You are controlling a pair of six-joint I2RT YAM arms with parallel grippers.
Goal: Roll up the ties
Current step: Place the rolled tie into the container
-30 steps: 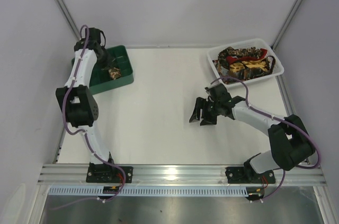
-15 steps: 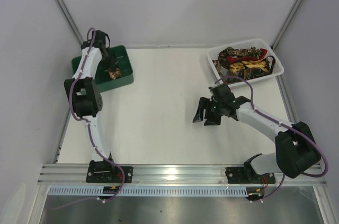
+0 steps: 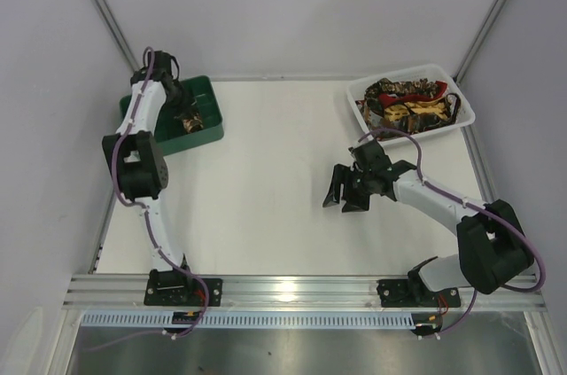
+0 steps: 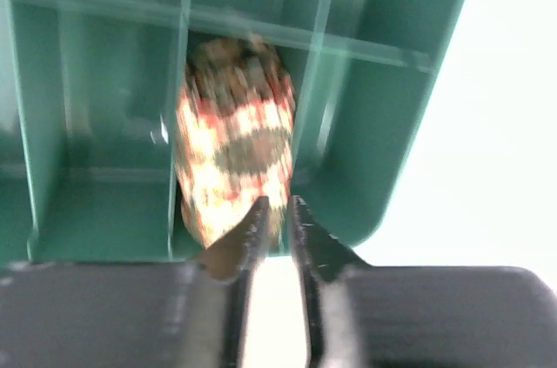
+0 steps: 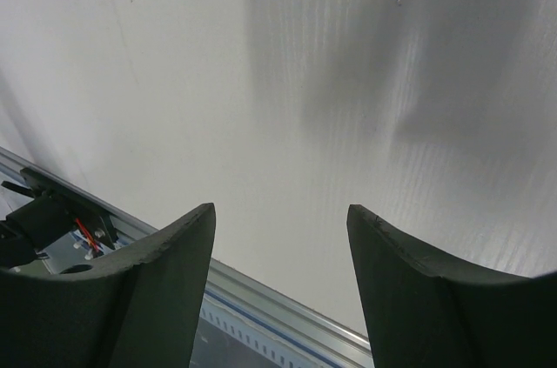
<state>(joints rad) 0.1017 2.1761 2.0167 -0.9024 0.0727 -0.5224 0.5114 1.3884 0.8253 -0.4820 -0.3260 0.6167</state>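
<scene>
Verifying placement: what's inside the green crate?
One rolled tie sits in a compartment by the crate corner. Neighbouring compartments in the wrist view look empty; the left arm covers the rest from above.

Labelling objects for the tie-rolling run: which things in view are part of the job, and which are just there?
Job:
- heaped ties in the white tray
- rolled tie in a compartment of the green crate

Just there:
- white tray
- green crate
- table
</scene>
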